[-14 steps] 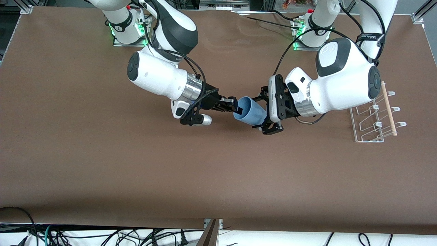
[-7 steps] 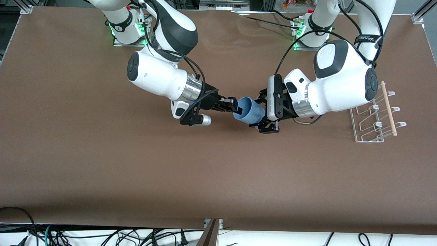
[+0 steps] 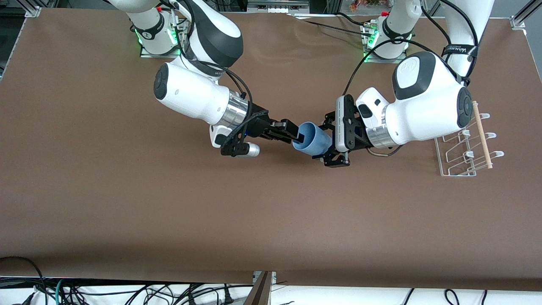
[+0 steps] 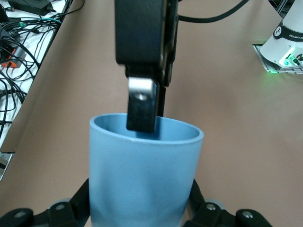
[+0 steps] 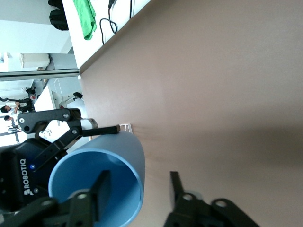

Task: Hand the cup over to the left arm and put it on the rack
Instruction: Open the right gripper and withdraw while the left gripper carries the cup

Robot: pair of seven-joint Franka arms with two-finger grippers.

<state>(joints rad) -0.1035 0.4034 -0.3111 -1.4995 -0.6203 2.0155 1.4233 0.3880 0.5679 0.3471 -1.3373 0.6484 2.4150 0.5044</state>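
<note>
Front view: the cup [image 3: 313,140] hangs on its side in mid-air over the middle of the brown table [image 3: 169,203], caught between both arms. The left gripper [image 3: 327,142] clamps its base end. The right gripper [image 3: 296,136] sits at the mouth, one finger poked inside. The rack [image 3: 463,148] waits well apart, at the left arm's end.

Left wrist view: the cup [image 4: 142,179] fills the gap between the left gripper's [image 4: 139,208] fingers, both snug against its sides. That looks like a firm hold.

Right wrist view: the right gripper [image 5: 137,189] is spread, straddling the cup [image 5: 128,156] wall with daylight on the outer side.

The danger is that inner finger. If it pulls out crooked, it could hook the rim and twist the cup in the left grip. The plastic looks smooth and it tapers, so it could slide out and drop.

The table cover is plain, matte and flat. Loose cables [image 3: 127,292] trail along the near edge, and a green cloth [image 5: 85,19] lies off the table.
</note>
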